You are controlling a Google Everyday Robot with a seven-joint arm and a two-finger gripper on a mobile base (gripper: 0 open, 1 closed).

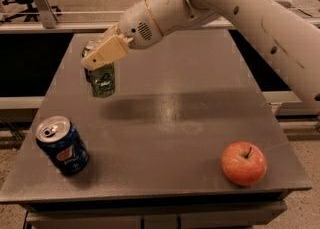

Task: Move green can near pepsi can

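Your gripper (97, 59) sits over the back-left part of the table (175, 123), with its tan fingers (107, 52) pinching the green can (101, 80) near the top. One finger lies across the can's front upper edge; the other is hidden behind it. The green can is shiny dark green metal with a pale whitish mark on its side. Its top is mostly covered by the finger, so you can't tell if it is open or what is in it. It hangs roughly upright and looks held just clear of the surface, with a soft dark shadow band on the table to its right. The pepsi can (64, 147) stands near the front-left corner, upright. It is dark blue with a red-white-blue round logo and a silver top with the pull-tab showing; contents not visible. The two cans are apart, green can behind pepsi can, bare table between them. A red apple (244, 163) rests near the front-right corner, well apart from both cans. The white arm (240, 8) comes in from the upper right, crossing over the table's back edge.
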